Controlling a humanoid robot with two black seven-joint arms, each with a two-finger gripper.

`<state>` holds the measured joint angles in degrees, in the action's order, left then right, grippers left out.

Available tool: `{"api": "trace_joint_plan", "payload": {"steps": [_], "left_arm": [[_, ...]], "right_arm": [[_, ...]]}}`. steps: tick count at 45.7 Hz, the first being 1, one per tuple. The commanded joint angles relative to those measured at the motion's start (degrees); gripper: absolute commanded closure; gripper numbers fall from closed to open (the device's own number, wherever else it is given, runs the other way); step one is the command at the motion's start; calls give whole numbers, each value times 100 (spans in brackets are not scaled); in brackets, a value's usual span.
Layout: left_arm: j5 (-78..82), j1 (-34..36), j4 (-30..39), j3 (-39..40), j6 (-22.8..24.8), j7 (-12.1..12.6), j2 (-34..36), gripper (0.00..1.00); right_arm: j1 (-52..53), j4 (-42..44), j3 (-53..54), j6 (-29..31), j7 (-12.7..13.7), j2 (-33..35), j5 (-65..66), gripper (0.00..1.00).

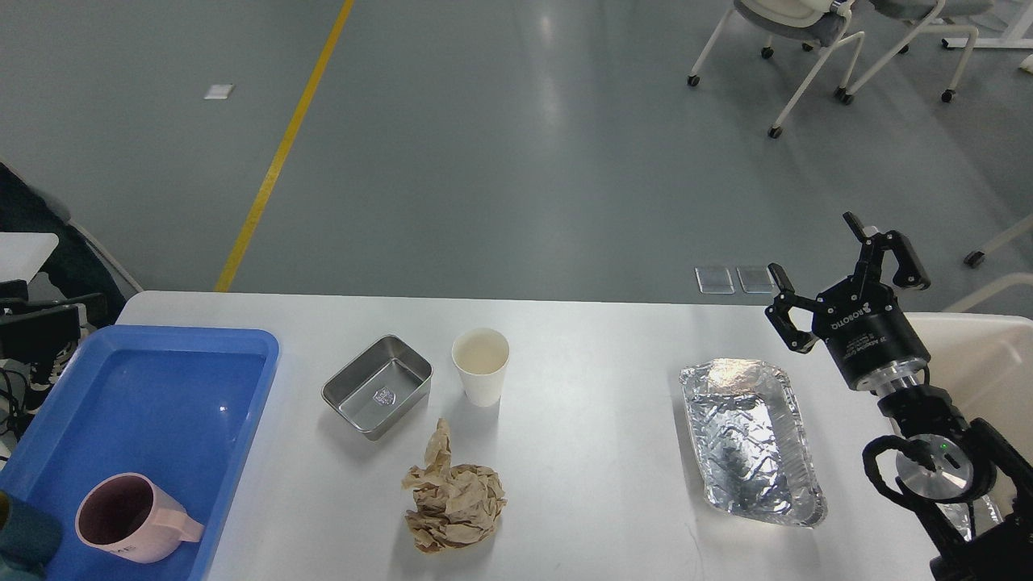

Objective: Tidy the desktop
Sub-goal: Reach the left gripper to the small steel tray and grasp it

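The white desktop point(581, 387) fills the lower half of the head view. On it lie a crumpled brown paper point(453, 500), a white paper cup point(481, 365), a small steel tin point(378, 386) and a foil tray point(752, 440). A pink mug point(133, 518) lies in the blue plastic tray point(145, 379) at the left. My right gripper point(823, 258) is open and empty, raised beyond the table's far right edge, above and right of the foil tray. My left gripper is at the left edge of the view.
A cream-coloured bin point(984, 363) stands at the table's right edge behind my right arm. Chairs on castors point(807, 48) stand on the grey floor at the far right. A yellow floor line point(282, 153) runs at the left.
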<state>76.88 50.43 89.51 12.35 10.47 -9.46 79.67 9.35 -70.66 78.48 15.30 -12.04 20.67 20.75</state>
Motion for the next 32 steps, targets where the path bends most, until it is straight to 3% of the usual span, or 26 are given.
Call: {"api": "trace_joint_plan", "payload": {"steps": [1,12,21,32], "left_arm": [[81,-7,-1039,-75,16,14,-1285,6],[776,2,-3026,-532,87,-30,-3633,6],[811,19,-4283,-953,78,-56,-4775,6],[811,11,-4890,-1156,25,-65,-5541,9]], "right_arm": [[-38,0,18,-1,0,16,8,0],[-56,8,44,-10,0,192,8,0],[-100,26,62,-10,0,192,8,0],[-118,26,167,-1,-9,209,8,0]]}}
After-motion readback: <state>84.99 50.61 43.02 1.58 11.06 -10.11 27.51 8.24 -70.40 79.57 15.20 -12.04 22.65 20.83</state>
